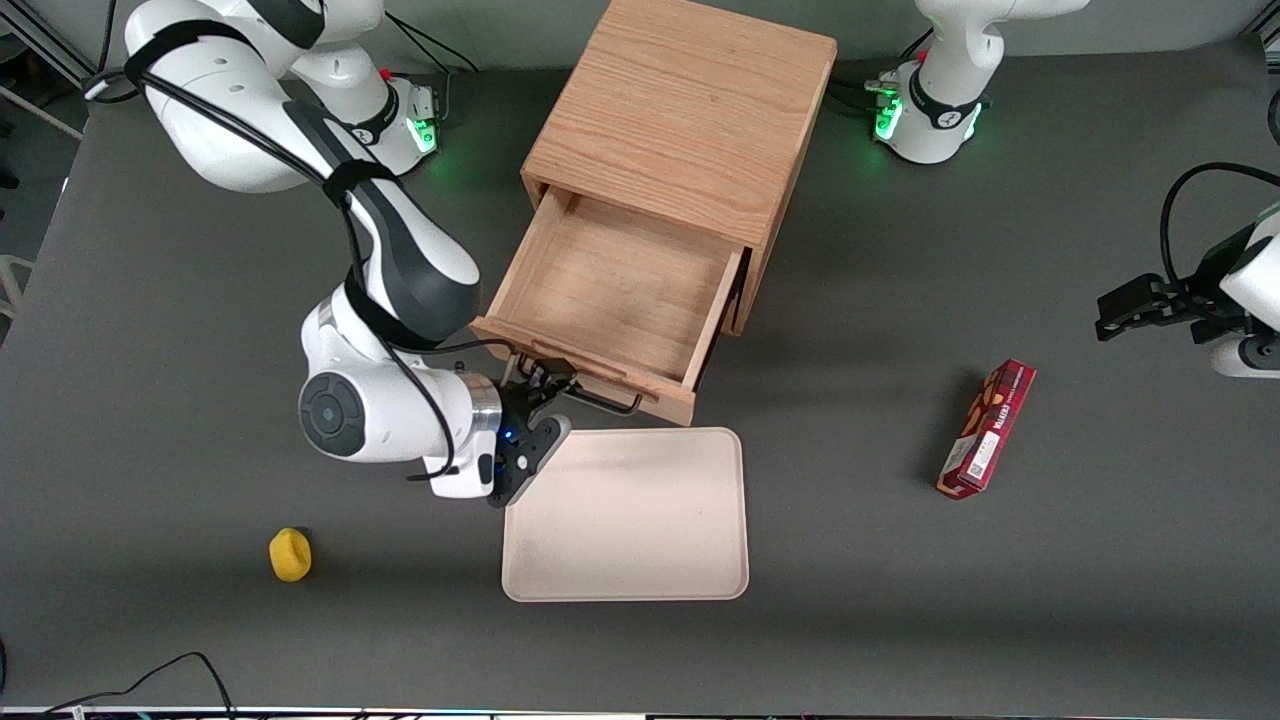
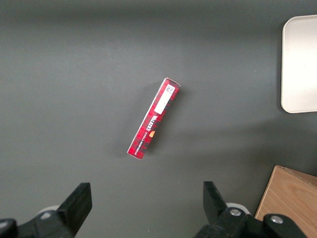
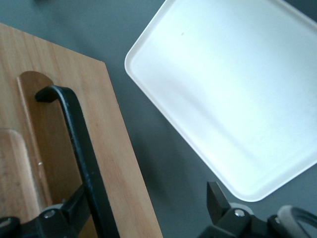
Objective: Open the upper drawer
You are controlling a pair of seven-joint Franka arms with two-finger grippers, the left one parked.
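Observation:
The light oak upper drawer (image 1: 610, 290) stands pulled far out of the wooden cabinet (image 1: 680, 110), and its inside is empty. Its thin black wire handle (image 1: 600, 400) is on the front facing the camera and also shows in the right wrist view (image 3: 79, 148). My right gripper (image 1: 545, 385) is at that handle and open. In the right wrist view the gripper (image 3: 146, 208) straddles the handle and the edge of the drawer front (image 3: 114, 148). One finger (image 3: 74, 208) is beside the handle bar, the other (image 3: 218, 203) is over the table. The lower drawer is hidden under the upper one.
A cream tray (image 1: 625, 515) lies on the table just in front of the open drawer, close to my gripper. A red snack box (image 1: 985, 430) lies toward the parked arm's end. A small yellow object (image 1: 290, 553) lies nearer the camera, toward the working arm's end.

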